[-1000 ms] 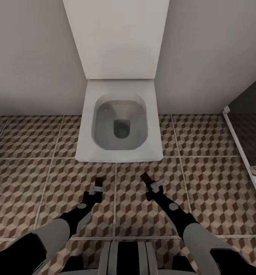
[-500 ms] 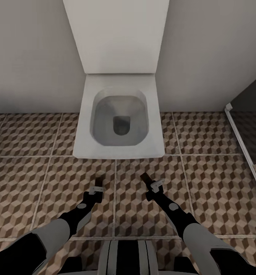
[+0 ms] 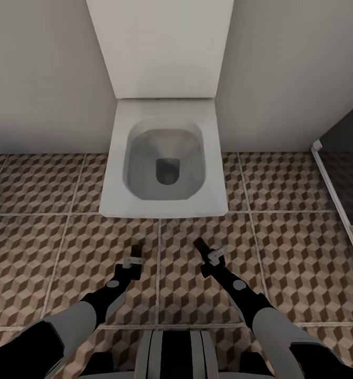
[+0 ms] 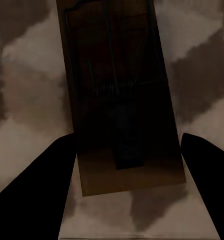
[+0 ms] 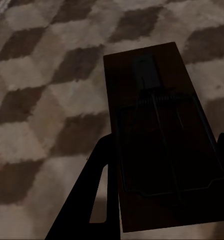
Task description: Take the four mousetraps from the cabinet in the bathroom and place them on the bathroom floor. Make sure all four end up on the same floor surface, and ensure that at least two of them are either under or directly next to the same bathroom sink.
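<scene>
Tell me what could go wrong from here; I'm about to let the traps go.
The toilet is ahead, not a sink; dropped here, the mousetraps may miss the sink condition. The left gripper and right gripper hold their traps above the bathroom floor, so releasing could flip them.

White toilet [image 3: 166,158] on brown-beige cube-patterned bathroom floor [image 3: 292,252].

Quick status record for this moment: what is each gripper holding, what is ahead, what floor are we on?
left gripper: shut on a small flat brown wooden mousetrap
right gripper: shut on a second brown wooden mousetrap
ahead: white square toilet, lid up, against the wall
floor: cube-patterned brown and beige bathroom floor
far right: dark shower floor
</scene>
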Controlling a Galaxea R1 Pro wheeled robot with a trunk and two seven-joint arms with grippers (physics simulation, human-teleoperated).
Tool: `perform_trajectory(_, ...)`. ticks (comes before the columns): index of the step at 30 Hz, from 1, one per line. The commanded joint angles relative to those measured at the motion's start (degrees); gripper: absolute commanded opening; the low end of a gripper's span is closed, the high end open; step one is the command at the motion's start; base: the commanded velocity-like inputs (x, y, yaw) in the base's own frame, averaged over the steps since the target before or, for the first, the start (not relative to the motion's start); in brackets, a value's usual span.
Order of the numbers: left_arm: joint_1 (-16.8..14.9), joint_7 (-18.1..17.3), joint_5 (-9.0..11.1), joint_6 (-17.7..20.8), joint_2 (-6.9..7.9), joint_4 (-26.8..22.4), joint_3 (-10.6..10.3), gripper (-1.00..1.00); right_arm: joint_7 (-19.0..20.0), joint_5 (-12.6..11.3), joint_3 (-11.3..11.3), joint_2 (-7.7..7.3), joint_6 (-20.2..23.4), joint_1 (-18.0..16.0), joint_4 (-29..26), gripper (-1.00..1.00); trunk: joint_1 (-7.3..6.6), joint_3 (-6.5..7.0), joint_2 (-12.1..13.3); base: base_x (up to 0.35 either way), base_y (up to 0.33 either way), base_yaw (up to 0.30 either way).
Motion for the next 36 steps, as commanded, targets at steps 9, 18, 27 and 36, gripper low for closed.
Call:
perform_trajectory(9,-0.03,0.35,0.2,-0.17,0.0,0.01,-0.49,-1.0,0.48,-0.03,-0.33,0.04,-0.12,-0.04,0.02,-1.0,0.01,-0.25,-0.02,0.0,0.0,0.0)
perform_trajectory(18,-0.03,0.43,0.2,-0.17,0.0,0.01,-0.49,-1.0,-5.04,-0.2,-0.44,0.04,-0.12,0.01,0.08,-1.0,0.01,-0.25,-0.02,0.0,0.0,0.0)
perform_trajectory(27,-0.03,0.44,0.2,-0.17,0.0,-0.14,-0.49,-1.0,-16.19,-0.36,-0.39,0.17,-0.89,0.04,0.3,-1.0,0.01,-0.25,-0.02,0.0,0.0,0.0)
perform_trajectory(36,-0.03,0.47,0.23,-0.17,0.0,-0.91,-0.49,-1.0,-17.27,-0.31,-0.33,1.63,-0.91,0.04,5.03,-1.0,0.01,-0.25,-0.02,0.0,0.0,0.0)
